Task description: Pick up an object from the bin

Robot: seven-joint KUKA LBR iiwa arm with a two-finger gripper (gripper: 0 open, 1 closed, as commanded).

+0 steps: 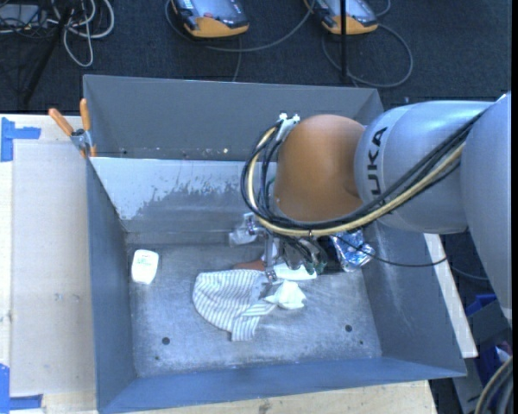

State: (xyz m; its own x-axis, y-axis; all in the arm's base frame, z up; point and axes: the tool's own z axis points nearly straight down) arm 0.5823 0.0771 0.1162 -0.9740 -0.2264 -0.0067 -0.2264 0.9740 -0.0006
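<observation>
Hanging at the right edge of the striped cloth (229,304) mid-bin, beside a white wad (290,297), the jaws are half hidden by wrist cables; clenched or released, I cannot tell. A white box (144,266) lies left.

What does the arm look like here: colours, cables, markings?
The arm is silver-grey with thick rounded links, with black KUKA lettering on the link nearest the wrist. A smooth orange dome cover sits at the wrist. A bundle of black and yellowish cables loops round that cover and trails back along the arm. The gripper below is pale metal with dark parts.
</observation>
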